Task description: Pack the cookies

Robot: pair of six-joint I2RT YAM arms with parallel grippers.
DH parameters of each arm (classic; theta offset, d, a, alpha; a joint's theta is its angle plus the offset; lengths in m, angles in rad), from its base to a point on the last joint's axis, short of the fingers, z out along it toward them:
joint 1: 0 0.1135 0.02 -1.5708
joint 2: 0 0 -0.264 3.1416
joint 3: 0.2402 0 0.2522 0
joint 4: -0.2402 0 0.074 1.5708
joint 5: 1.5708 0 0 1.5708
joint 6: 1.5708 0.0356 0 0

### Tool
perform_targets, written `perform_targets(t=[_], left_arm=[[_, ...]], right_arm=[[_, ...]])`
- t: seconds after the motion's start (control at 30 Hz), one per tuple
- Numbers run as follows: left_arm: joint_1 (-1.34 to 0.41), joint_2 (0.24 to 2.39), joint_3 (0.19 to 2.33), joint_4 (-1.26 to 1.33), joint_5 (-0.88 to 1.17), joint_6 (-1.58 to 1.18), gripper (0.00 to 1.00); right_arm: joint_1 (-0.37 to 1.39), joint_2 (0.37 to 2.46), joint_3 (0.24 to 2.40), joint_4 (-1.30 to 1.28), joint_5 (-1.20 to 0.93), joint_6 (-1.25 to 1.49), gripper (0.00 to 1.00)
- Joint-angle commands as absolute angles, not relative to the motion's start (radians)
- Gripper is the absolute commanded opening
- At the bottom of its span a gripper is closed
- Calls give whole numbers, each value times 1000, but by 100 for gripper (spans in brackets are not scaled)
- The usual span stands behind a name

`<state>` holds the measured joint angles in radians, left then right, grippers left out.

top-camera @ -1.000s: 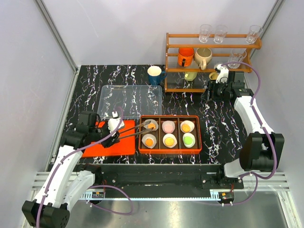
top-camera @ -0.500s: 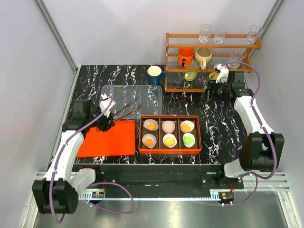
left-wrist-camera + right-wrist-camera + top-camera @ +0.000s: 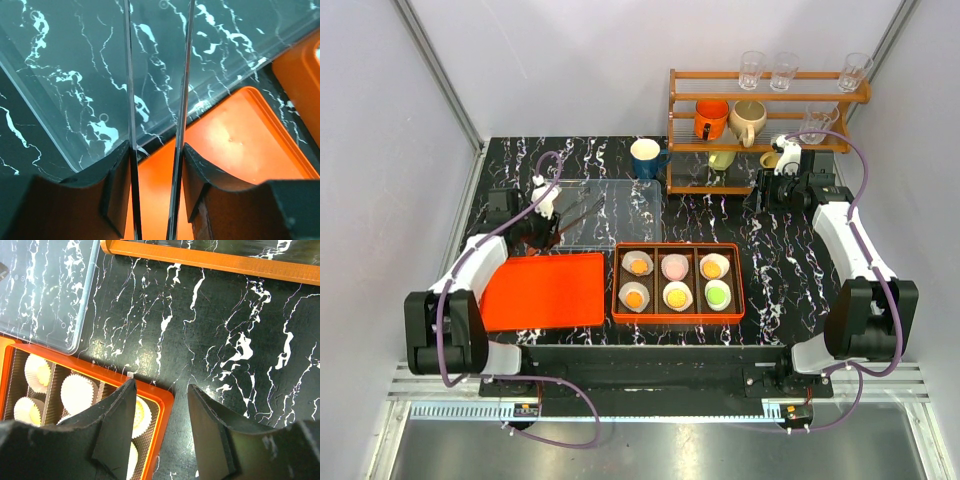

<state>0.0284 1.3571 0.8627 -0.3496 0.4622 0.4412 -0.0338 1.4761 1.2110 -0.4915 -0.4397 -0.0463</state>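
At the left claw, left of centre in the top view: clamped onto thin metal tweezers, one pair, each jaw pressed against a blade and a narrow slot between the two blades. Poised over the near edge of a clear plastic lid. Tips beyond the top of the wrist frame, and from above too small to tell whether anything is pinched there. Below the lid in the top view, one flat orange tray.

At the right claw: half open, gripping nothing, over the black marbled table.

At the centre of the top view, one orange box, uncovered, with six compartments. Inside, six cookies, one per compartment, each in a white paper liner: three orange, one yellow, one pink cookie, one green cookie.

At the upper right, a wooden rack: four glasses, three on the top shelf and one lower, plus an orange mug and a beige mug. Left of the rack, on the table, one blue mug.
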Motion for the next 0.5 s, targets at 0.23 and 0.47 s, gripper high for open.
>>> perform_targets(t=[0.23, 0.47], left_arm=[[37, 1520, 960, -225, 345, 416, 47], [35, 1612, 1000, -255, 316, 425, 51]], right_arm=[[-38, 1483, 1227, -472, -469, -60, 54], [-38, 1483, 1227, -474, -472, -61, 54]])
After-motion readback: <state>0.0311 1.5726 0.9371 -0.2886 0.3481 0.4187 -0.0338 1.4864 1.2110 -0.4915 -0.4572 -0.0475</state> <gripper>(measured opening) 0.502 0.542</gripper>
